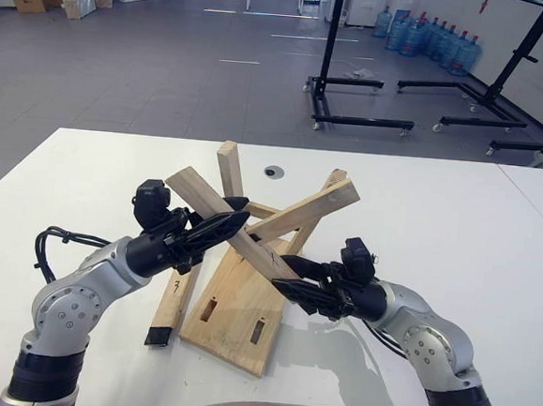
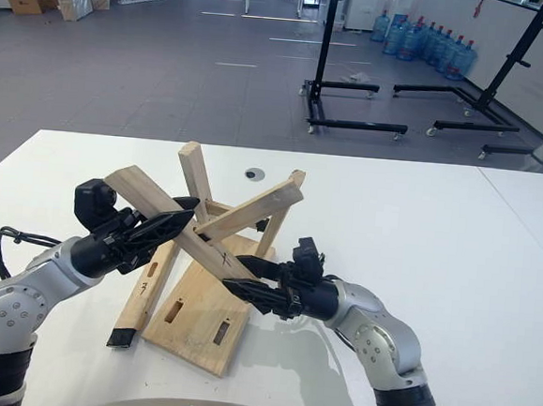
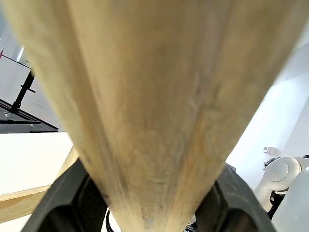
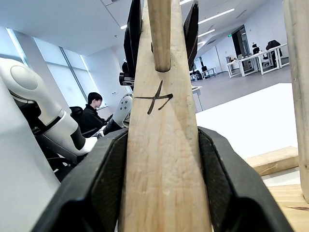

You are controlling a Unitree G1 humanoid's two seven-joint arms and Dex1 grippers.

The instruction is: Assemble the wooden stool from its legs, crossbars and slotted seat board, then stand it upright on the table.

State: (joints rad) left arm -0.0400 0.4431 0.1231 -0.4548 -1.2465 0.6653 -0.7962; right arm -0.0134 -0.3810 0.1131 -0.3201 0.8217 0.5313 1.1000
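— Pale wood all over my feed. Ask away.
— Where is the slotted seat board?
— The seat board (image 1: 234, 320) lies flat on the white desk (image 1: 458, 222) between my arms, two slots facing up.
— And your hands?
— Both are clenched on one leg (image 1: 197, 193). It slants above the board, raised off the desk. My left hand (image 1: 245, 210) grips it near the middle, a finger on either side. My right hand (image 1: 281, 271) clamps its lower end over the board's right part, close to a pen mark (image 4: 153, 98) on the wood.
— Other parts?
— A crossbar meets the held leg near its middle and rises toward the far right. An upright piece (image 1: 228, 167) stands tilted behind that crossing. A flat leg (image 1: 176, 297) with a black cap (image 1: 157, 336) lies on the desk just beside the board's left edge.
— Is the stool standing?
— No, it isn't assembled.
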